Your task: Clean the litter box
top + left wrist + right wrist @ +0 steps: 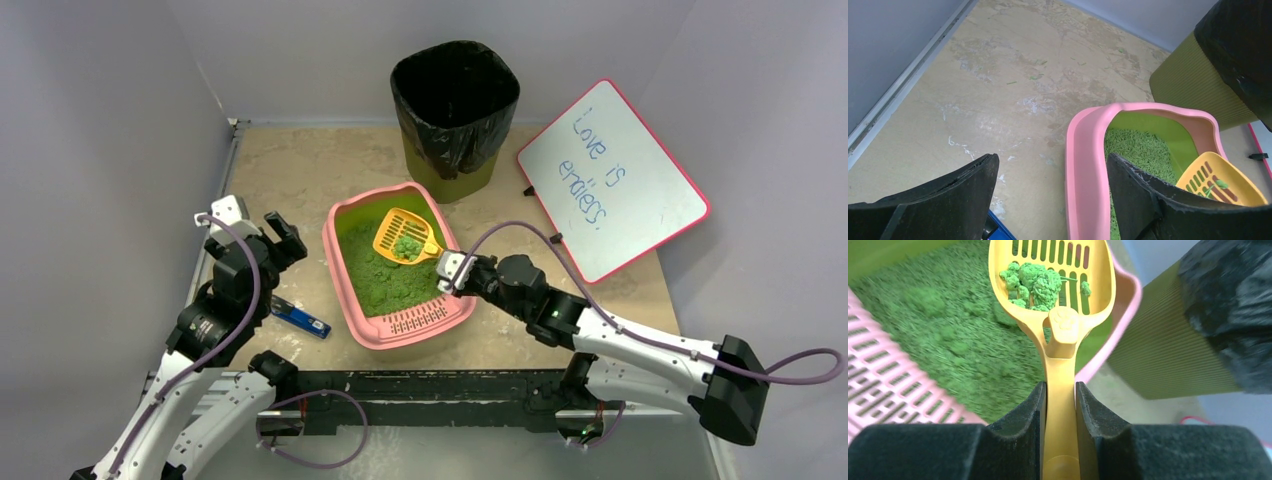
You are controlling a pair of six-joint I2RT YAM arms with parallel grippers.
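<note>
The pink litter box (349,290) (1083,165) (878,385) lies mid-table, filled with green litter (385,275), its slotted grate lip toward the arms. My right gripper (450,266) (1061,390) is shut on the handle of a yellow slotted scoop (402,236) (1050,270) (1220,180). The scoop hangs over the box's far right part with green clumps (1033,282) in it. My left gripper (262,225) (1050,165) stands open to the left of the box, both fingers clear of the rim, nothing between the fingers.
An olive bin (455,105) (1168,350) (1193,85) lined with a black bag stands just behind the box. A whiteboard with a pink frame (610,178) leans at the back right. A blue object (300,319) lies on the table left of the box.
</note>
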